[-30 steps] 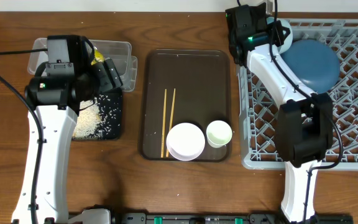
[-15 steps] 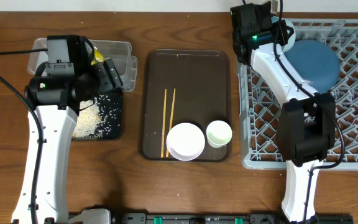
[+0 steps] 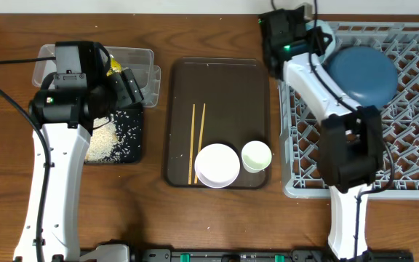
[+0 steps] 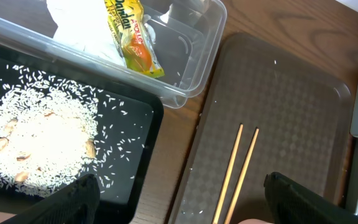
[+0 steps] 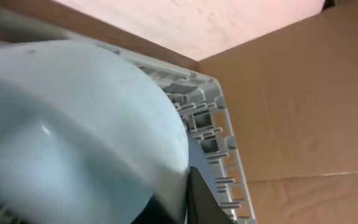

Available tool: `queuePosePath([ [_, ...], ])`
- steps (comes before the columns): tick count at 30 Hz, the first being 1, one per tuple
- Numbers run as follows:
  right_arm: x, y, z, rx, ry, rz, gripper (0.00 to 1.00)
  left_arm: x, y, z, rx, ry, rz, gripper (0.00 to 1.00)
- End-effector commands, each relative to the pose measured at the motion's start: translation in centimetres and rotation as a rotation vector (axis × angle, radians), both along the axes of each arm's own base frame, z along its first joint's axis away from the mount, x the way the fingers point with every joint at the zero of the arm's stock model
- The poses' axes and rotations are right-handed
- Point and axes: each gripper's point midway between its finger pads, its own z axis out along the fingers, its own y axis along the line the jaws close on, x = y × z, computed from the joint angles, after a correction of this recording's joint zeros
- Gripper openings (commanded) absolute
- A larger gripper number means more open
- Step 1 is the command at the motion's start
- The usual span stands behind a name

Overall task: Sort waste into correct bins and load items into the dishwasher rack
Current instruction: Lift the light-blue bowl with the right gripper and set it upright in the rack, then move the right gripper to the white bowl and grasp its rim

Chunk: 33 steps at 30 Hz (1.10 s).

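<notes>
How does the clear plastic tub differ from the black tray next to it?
The clear tub is transparent and deeper; the black tray is opaque and shallow. The tub holds a white napkin and a yellow wrapper; the tray holds white rice. Both are rectangular and lie side by side.

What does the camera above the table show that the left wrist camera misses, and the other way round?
Only the overhead view shows the dark blue plate lying in the grey rack, the white bowl, the green cup, and the light blue bowl in the right pincer. Only the left wrist view shows the lettering on the yellow wrapper and brownish bits among the rice. Both show the chopsticks on the brown tray, the black tray and the clear tub.
</notes>
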Motion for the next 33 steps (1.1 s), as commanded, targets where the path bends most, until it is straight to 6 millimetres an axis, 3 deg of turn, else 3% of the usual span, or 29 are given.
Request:
queuePosePath([
  [1, 0.0, 2.2, -2.4, -0.014, 0.082, 0.064, 0.22, 0.0, 0.2, -0.3, 0.006, 0.01, 0.004, 0.87],
  [2, 0.0, 2.5, -2.4, -0.02, 0.091, 0.072, 0.31, 0.0, 0.2, -0.3, 0.006, 0.01, 0.004, 0.87],
  [8, -0.3, 4.0, -1.5, -0.027, 0.093, 0.106, 0.6, 0.0, 0.2, -0.3, 0.006, 0.01, 0.005, 0.87],
  [14, -0.8, 5.4, 2.1, -0.002, 0.024, 0.137, 0.81, 0.0, 0.2, -0.3, 0.006, 0.01, 0.004, 0.87],
  [19, -1.5, 5.6, 5.5, 0.068, -0.045, 0.16, 0.88, 0.0, 0.2, -0.3, 0.006, 0.01, 0.004, 0.88],
  [23, -2.6, 7.1, 6.2, 0.263, -0.034, 0.245, 0.87, 0.0, 0.2, -0.3, 0.006, 0.01, 0.004, 0.87],
  [28, -5.1, 11.6, 5.2, 0.633, 0.097, 0.426, 0.84, 0.0, 0.2, -0.3, 0.006, 0.01, 0.004, 0.87],
  [33, -9.3, 17.2, 3.7, 0.934, 0.324, 0.607, 0.9, 0.0, 0.2, -0.3, 0.006, 0.01, 0.004, 0.87],
])
